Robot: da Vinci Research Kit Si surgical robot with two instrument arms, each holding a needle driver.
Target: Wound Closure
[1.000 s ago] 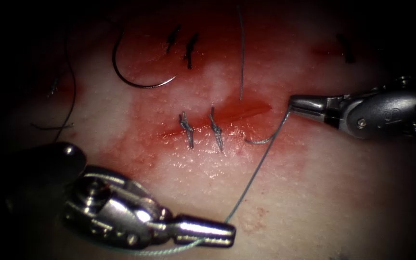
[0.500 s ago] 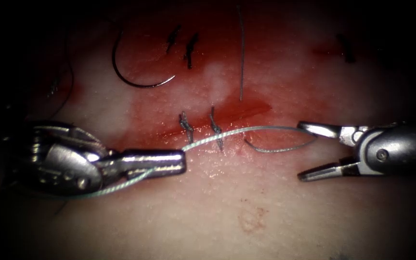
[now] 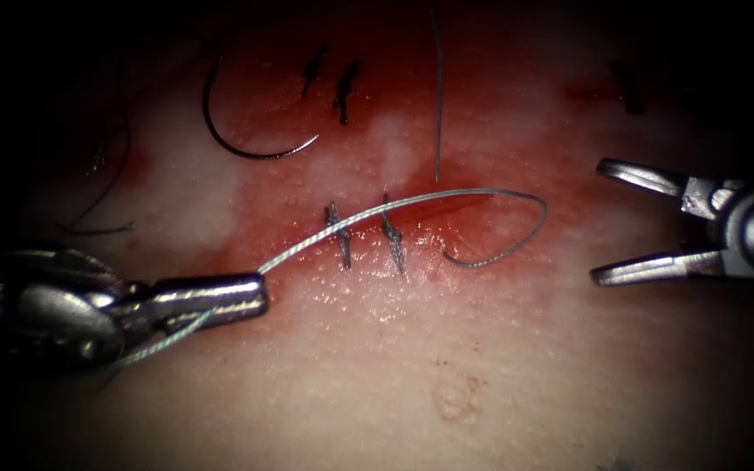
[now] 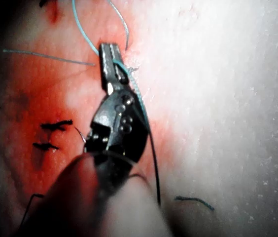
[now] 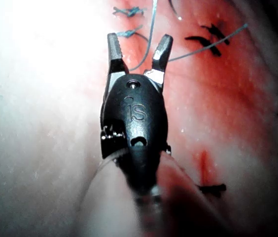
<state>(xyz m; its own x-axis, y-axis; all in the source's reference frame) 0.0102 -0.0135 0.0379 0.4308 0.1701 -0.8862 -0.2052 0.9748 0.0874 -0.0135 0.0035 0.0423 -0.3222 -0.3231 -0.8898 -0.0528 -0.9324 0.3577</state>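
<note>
While left tool (image 3: 259, 295) grips thread (image 3: 412, 202), needle (image 3: 246, 144) lies loose

Right tool (image 3: 593, 222): its shaft runs off the endoscope view's right edge, so you see no more than jaws and wrist.
Left tool (image 3: 255, 295): its wrist sinks into the dark at the left edge.
Thread (image 3: 412, 202): you lose its tail in shadow below the left tool.
Straight strand (image 3: 438, 96): its upper end lies just below the top edge.
Needle (image 3: 246, 144): too small for you to tell whether thread is attached.
</note>
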